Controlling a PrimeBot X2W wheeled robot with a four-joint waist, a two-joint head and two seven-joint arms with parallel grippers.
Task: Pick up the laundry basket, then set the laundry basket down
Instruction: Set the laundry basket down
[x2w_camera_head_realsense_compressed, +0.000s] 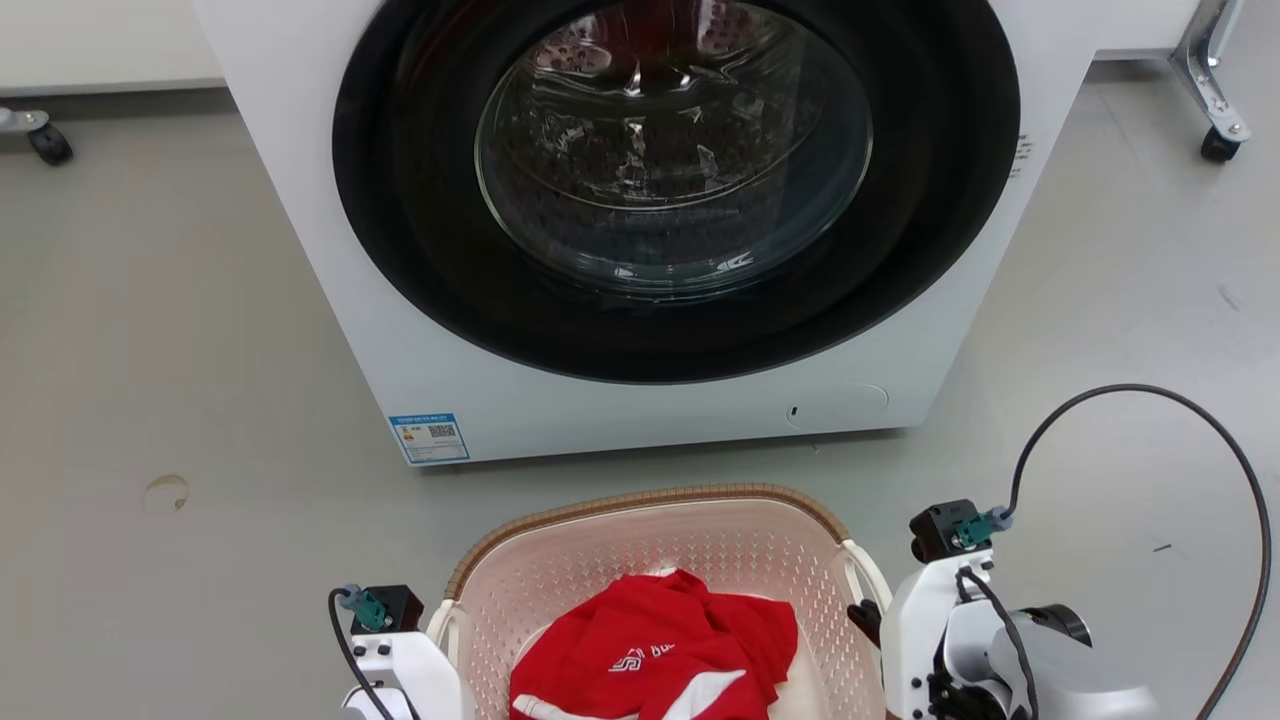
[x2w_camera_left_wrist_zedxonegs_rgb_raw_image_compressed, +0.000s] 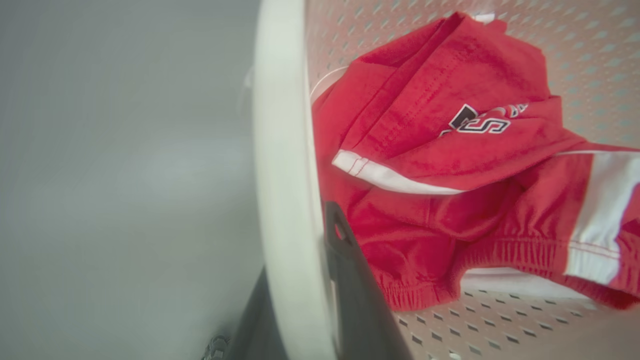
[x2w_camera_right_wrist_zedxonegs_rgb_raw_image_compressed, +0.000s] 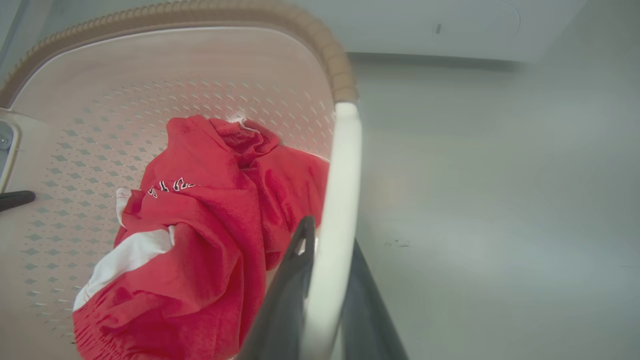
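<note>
Straight in front of the robot, just short of the white front-loading washing machine (x2w_camera_head_realsense_compressed: 320, 300) with its round dark-ringed glass door (x2w_camera_head_realsense_compressed: 670, 150), is the pale pink-beige perforated plastic laundry basket (x2w_camera_head_realsense_compressed: 640, 545) with a brown woven-look rim. It lies between the two arms. One white side handle faces the left arm and the other faces the right, so neither arm is nearer and each has its own end. Any lift or lowering has to be shared evenly, or the basket will tip toward one side.

The left gripper (x2w_camera_left_wrist_zedxonegs_rgb_raw_image_compressed: 297, 280) straddles the left white handle (x2w_camera_left_wrist_zedxonegs_rgb_raw_image_compressed: 282, 150), one dark finger inside the basket wall and the other outside, closed in tight against the plastic. The right gripper (x2w_camera_right_wrist_zedxonegs_rgb_raw_image_compressed: 332, 245) pinches the right white handle (x2w_camera_right_wrist_zedxonegs_rgb_raw_image_compressed: 342, 165) the same way, with no gap visible on either side.

A crumpled red garment with white stripes (x2w_camera_head_realsense_compressed: 655, 650) lies loose in the bottom of the basket.

The basket's near edge is cut off at the bottom of the head view, and its underside is hidden throughout. I can't say for sure whether it rests on the grey floor (x2w_camera_head_realsense_compressed: 150, 350) or hangs a little above it. The left gripper's outer finger is mostly hidden behind the handle.
</note>
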